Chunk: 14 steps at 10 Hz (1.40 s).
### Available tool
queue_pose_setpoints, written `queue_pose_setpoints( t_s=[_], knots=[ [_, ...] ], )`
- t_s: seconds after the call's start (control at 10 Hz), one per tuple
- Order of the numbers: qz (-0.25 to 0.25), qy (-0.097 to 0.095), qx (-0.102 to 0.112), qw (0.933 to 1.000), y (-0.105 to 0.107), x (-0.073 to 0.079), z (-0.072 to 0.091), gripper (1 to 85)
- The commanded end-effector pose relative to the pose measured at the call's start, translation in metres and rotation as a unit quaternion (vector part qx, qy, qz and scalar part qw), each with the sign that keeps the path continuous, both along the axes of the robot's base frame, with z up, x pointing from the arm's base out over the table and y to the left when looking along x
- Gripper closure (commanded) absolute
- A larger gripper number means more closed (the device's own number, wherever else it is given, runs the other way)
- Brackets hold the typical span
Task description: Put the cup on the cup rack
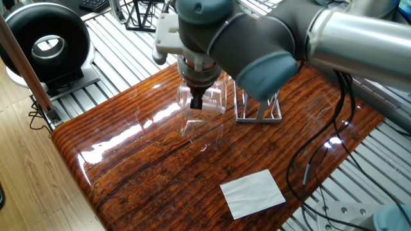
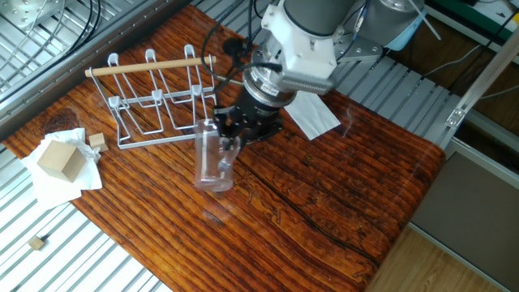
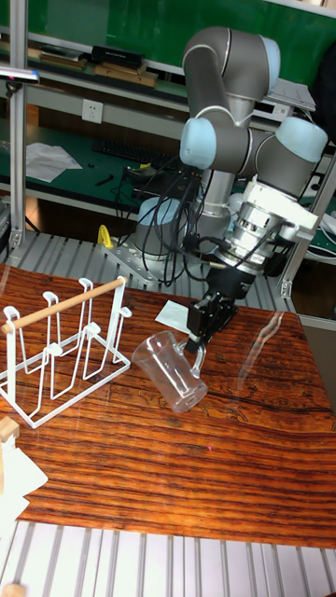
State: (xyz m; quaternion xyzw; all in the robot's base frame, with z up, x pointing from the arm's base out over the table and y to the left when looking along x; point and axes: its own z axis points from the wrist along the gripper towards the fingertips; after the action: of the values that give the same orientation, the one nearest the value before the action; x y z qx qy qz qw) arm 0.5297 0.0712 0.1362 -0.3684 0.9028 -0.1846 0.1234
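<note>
Gripper (image 3: 200, 338) has its jaws pinched on the handle of the cup (image 3: 172, 374). Cup hangs tilted above the table (image 3: 233, 448), mouth up and left, base pointing down at approx 5 o'clock in the tall view. Cup rack (image 3: 62, 348) stands at 9 o'clock from the cup, near, not touching. White paper (image 1: 253, 192) lies near the table's edge.

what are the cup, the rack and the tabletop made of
The cup, held tilted in the tool, looks like clear colourless glass: the wood grain shows through it. The cup rack seems to be thin pale coated metal wire with a light wooden rod on top. The table looks like glossy varnished wood, or a wood-look laminate, given its sharp light reflections.
</note>
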Motion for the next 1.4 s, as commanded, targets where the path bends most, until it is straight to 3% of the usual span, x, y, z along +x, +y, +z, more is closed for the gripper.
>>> queue_pose_setpoints(
  t_s=[0.0, 0.2, 0.3, 0.5, 0.7, 0.9, 1.3],
  knots=[
    [0.004, -0.091, -0.042, 0.9949, -0.022, 0.030, 0.035, 84.7],
    [0.016, -0.133, -0.055, 0.9894, -0.027, 0.045, 0.050, 84.7],
    [0.018, -0.142, -0.053, 0.9883, -0.027, 0.049, 0.051, 84.7],
    [0.040, -0.178, -0.070, 0.9807, -0.033, 0.068, 0.061, 84.7],
    [0.053, -0.198, -0.063, 0.9767, -0.036, 0.081, 0.059, 84.7],
    [0.074, -0.223, -0.082, 0.9686, -0.041, 0.093, 0.069, 84.7],
    [0.071, -0.233, -0.098, 0.9649, -0.050, 0.095, 0.075, 84.7]
  ],
)
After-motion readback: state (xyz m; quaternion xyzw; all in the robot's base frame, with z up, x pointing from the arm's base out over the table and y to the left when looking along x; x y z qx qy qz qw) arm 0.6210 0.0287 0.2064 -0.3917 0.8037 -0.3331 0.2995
